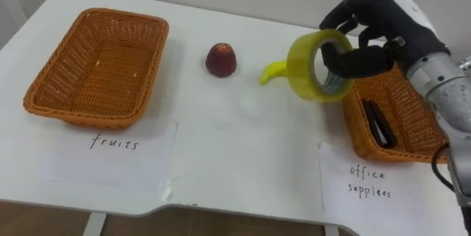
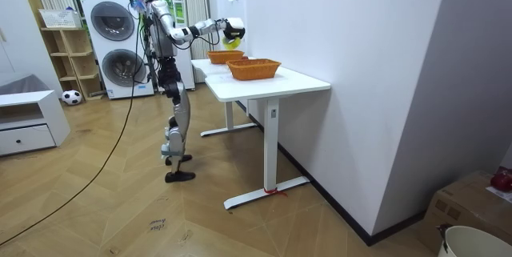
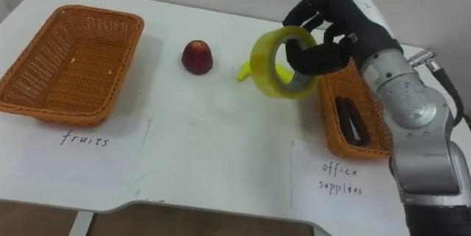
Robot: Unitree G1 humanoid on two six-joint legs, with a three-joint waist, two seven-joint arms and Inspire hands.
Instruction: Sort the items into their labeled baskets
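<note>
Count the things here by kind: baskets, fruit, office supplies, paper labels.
Baskets: 2, left basket, right basket.
Fruit: 2, red fruit, yellow fruit.
Office supplies: 2, tape roll in right hand, dark item in right basket.
Paper labels: 2, left label, right label.
Total: 8.

So on the table (image 1: 243,148), one basket (image 1: 73,115) sits at the left and another basket (image 1: 360,129) at the right with a pen-like thing (image 1: 379,122) lying in it, and each has a paper sheet (image 1: 125,162) in front of it. Between them lie a round fruit (image 1: 221,59) and, to its right, a banana (image 1: 271,73). The tape roll (image 1: 300,67) hangs in the right hand (image 1: 383,23) just left of the right basket, partly in front of the banana.
</note>
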